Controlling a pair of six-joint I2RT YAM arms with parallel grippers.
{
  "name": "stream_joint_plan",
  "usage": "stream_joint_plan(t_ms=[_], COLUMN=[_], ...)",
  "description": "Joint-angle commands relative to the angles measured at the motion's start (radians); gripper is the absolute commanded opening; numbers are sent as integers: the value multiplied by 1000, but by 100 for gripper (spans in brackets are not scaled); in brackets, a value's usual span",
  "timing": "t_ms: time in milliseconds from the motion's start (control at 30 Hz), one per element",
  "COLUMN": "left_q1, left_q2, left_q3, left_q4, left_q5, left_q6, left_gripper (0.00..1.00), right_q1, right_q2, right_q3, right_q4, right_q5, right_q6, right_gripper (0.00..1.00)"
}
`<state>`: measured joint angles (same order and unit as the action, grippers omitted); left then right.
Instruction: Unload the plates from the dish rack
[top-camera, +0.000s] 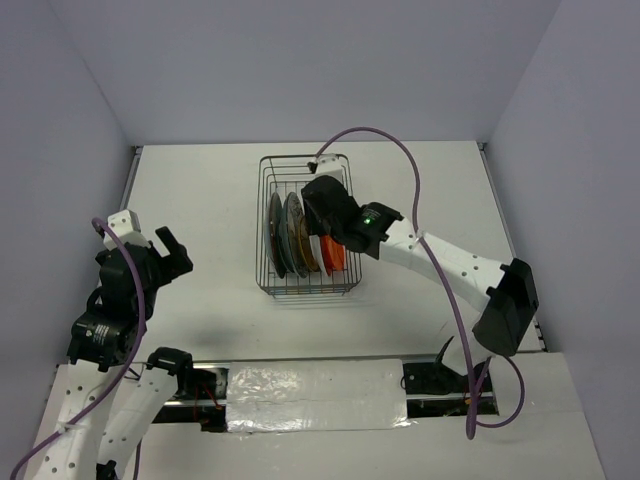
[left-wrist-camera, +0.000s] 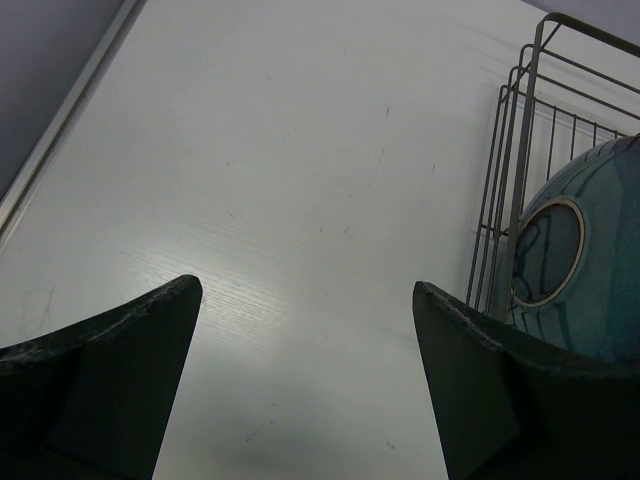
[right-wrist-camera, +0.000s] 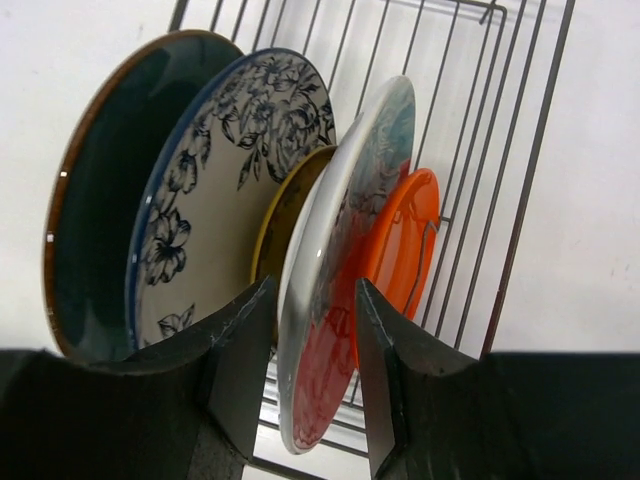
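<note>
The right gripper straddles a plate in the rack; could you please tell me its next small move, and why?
Probably close the right gripper fully on the white-and-red plate: its jaws flank that rim, firm contact is unclear, and the orange plate stands close beside it, so lifting now risks a slip.

white table (top-camera: 200, 200), grey walls (top-camera: 300, 70); shiny strip (top-camera: 310, 400) along near edge
</note>
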<state>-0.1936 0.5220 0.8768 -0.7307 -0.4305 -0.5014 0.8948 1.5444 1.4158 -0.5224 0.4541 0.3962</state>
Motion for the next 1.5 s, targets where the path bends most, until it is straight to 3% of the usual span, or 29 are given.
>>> stream_joint_plan(t_ms=[0, 267, 367, 500, 700, 1167, 1467], left_q1=[-6, -13, -20, -23, -27, -29, -30], left_q2=[-5, -13, -19, -20, -20, -19, -20], left_q3=[-2, -4, -6, -6, -6, -7, -7], left_q4=[47, 45, 45, 45, 45, 45, 45], left_q5=[6, 1, -4, -5, -7, -8, -10], left_q6=[1, -2, -5, -3, -5, -6, -6], left_gripper=[100, 99, 100, 100, 100, 99, 100], right_q1=[9, 1, 1, 0, -2, -22, -77], right_q2=[13, 60, 28, -18, -81, -168, -332], right_q3=[43, 40, 6, -23, -44, 63, 74], right_q4=[-10, -1, 50, 78, 117, 153, 200], right_q5=[37, -25, -29, -11, -3, -43, -135], right_q6=[6, 36, 58, 93, 107, 125, 167], right_gripper=[44, 30, 24, 9, 0, 0, 0])
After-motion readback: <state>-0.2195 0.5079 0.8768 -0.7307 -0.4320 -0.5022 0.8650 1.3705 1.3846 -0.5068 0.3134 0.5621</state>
